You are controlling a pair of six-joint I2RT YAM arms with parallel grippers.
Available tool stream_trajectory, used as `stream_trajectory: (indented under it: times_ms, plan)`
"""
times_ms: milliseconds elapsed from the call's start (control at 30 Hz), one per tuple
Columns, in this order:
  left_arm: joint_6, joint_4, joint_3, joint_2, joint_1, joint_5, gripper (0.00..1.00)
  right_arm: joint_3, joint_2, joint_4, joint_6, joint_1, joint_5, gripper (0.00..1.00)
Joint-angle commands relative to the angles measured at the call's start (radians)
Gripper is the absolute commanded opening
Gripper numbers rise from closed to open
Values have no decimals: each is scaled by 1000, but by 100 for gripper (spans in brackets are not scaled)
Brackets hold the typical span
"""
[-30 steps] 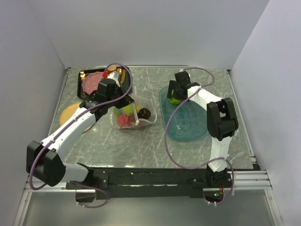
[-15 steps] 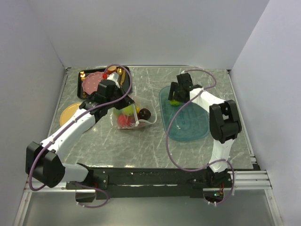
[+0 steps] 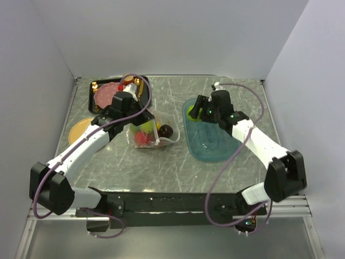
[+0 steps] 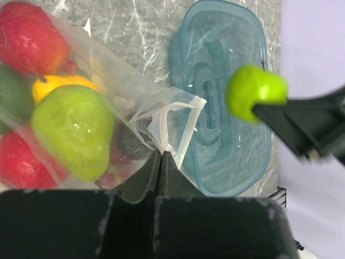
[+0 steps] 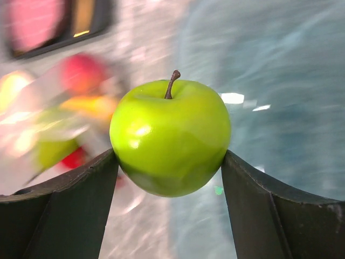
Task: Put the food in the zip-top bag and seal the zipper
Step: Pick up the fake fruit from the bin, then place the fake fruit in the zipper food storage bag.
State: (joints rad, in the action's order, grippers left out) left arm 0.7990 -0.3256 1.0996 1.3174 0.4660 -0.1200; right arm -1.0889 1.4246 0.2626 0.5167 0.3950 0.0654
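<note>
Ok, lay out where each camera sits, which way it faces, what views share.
Top external: above and behind the arms, looking down at the grey marbled table; both arms show.
Left wrist: looks past the left gripper, shut on the clear crinkly zip-top bag, toward the translucent teal oval tray.
Right wrist: looks out over the right gripper, shut on the shiny green toy apple.
Shared: all three show that apple.

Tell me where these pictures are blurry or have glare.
Right wrist: apple sharp with small highlights, bag and tray behind it smeared out of focus. Left wrist: bag crisp, a few glints on its film. Top view: even light, all sharp but the moving right arm and its cable, slightly blurred.
</note>
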Motion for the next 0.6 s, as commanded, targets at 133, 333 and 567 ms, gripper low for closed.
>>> stream_trajectory:
  times_ms: [133, 333, 567]
  plan:
    - [8, 57, 37, 6, -1, -40, 1, 23, -133, -105, 164, 212, 37, 40]
    - [2, 57, 62, 19, -1, -59, 1, 12, -43, -134, 177, 274, 79, 41]
    - [3, 60, 40, -9, -1, -66, 1, 20, 11, -169, 186, 285, 99, 42]
